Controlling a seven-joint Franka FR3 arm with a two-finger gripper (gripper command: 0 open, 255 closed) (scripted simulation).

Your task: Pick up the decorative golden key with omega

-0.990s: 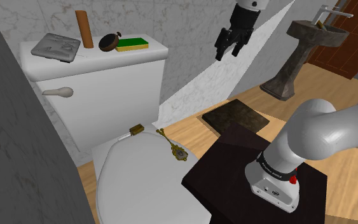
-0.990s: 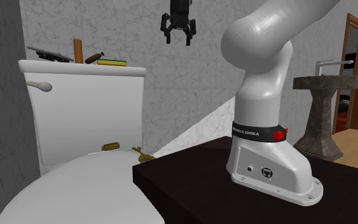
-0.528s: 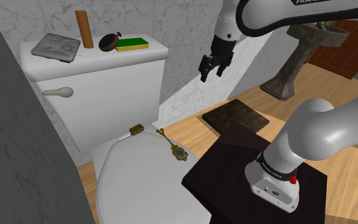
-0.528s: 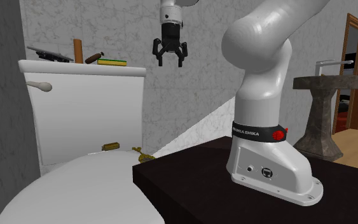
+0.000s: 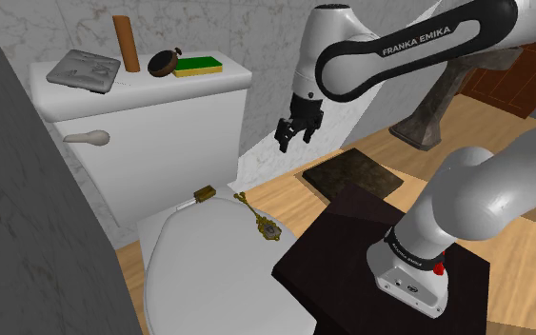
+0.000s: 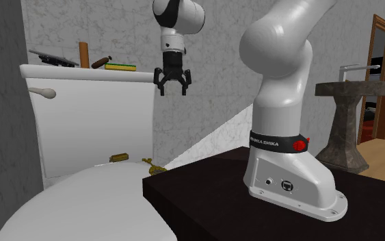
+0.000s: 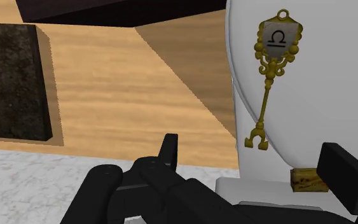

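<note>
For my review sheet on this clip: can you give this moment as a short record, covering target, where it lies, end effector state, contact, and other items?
target: golden key with an omega sign on its head
location: flat on the closed white toilet lid, near its edge
hand state: end effector open, raised in the air, apart from the key
contact: none
near target: small brown-gold block
on tank: green-and-yellow sponge, brown cylinder
status: key not yet picked up

Marbled grey wall (image 5: pixel 256 48) behind the fingers (image 7: pixel 168 151), wooden floor (image 7: pixel 126 89) and dark mat (image 7: pixel 12 83) below them, pedestal sink (image 6: pixel 351 89) well apart.
</note>
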